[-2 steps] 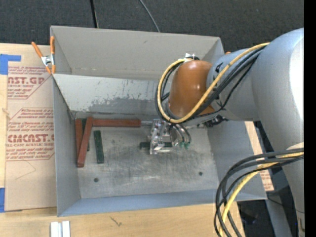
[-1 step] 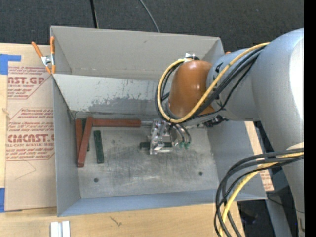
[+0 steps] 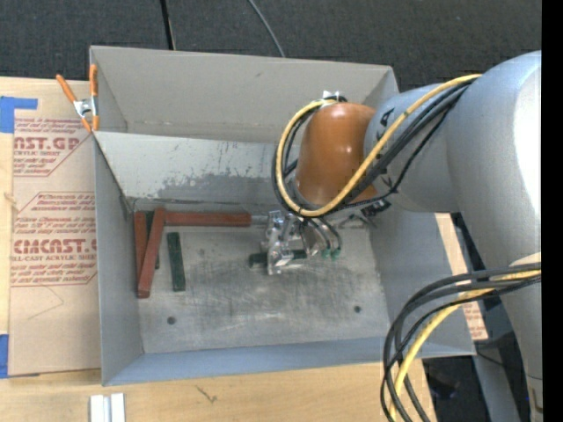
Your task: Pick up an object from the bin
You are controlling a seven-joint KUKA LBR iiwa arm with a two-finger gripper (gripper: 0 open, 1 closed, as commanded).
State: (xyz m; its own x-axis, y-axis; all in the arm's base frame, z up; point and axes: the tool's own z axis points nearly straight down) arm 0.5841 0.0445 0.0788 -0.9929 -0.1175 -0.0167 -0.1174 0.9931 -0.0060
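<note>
My gripper (image 3: 283, 255) hangs low over the middle of the bin floor, under the arm's orange cover. A small dark piece (image 3: 257, 259) lies on the floor right at the gripper's left side, partly hidden by it. A long reddish-brown bar (image 3: 204, 220) lies flat along the back of the floor, and its right end stops just left of the gripper. I see nothing held in the gripper.
A second reddish-brown bar (image 3: 145, 255) lies along the left wall and meets the first at a corner. A short dark green strip (image 3: 176, 262) lies beside it. The arm reaches in from the right, with yellow cables looped around its wrist.
</note>
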